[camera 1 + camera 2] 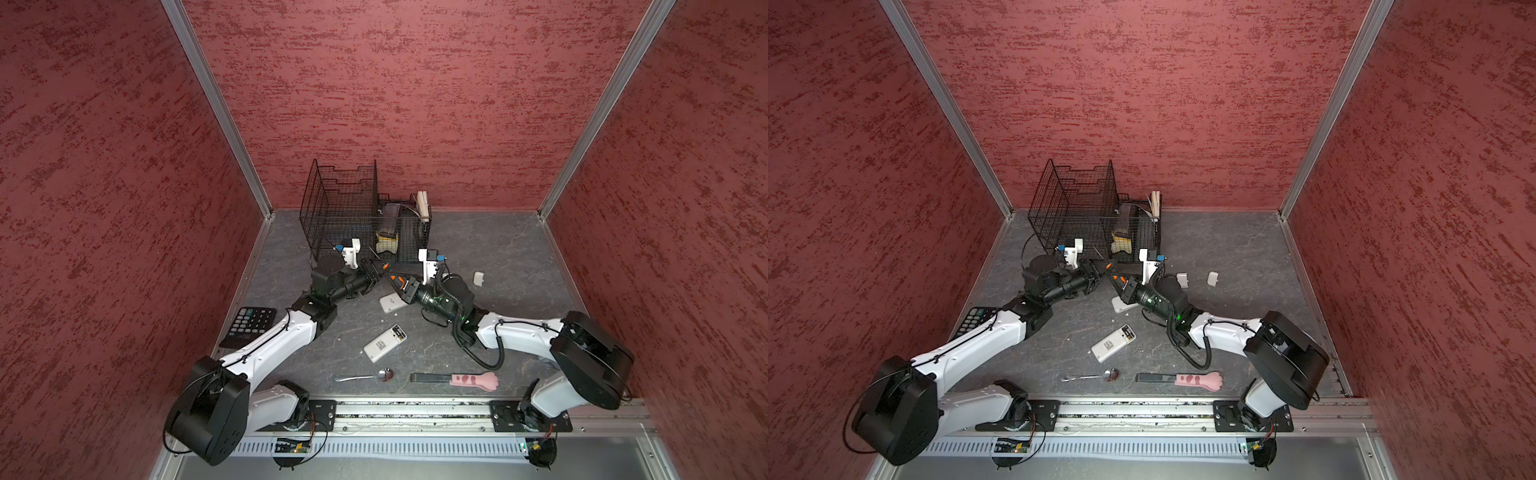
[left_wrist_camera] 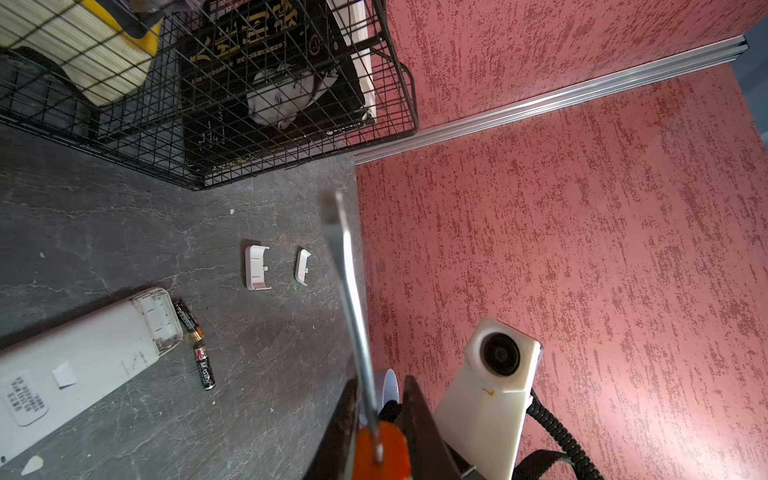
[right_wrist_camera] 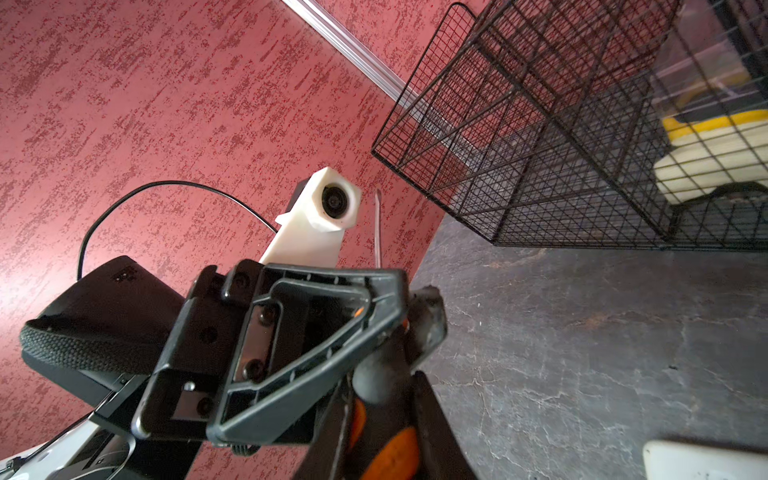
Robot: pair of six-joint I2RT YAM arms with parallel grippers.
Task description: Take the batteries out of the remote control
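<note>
Two small black batteries with gold-orange ends lie loose on the grey stone-look table, just beside the open end of the white plastic remote control. The left gripper is pinching the orange-and-black-handled screwdriver at its orange collar, and the right gripper is clamped on the handle.
</note>
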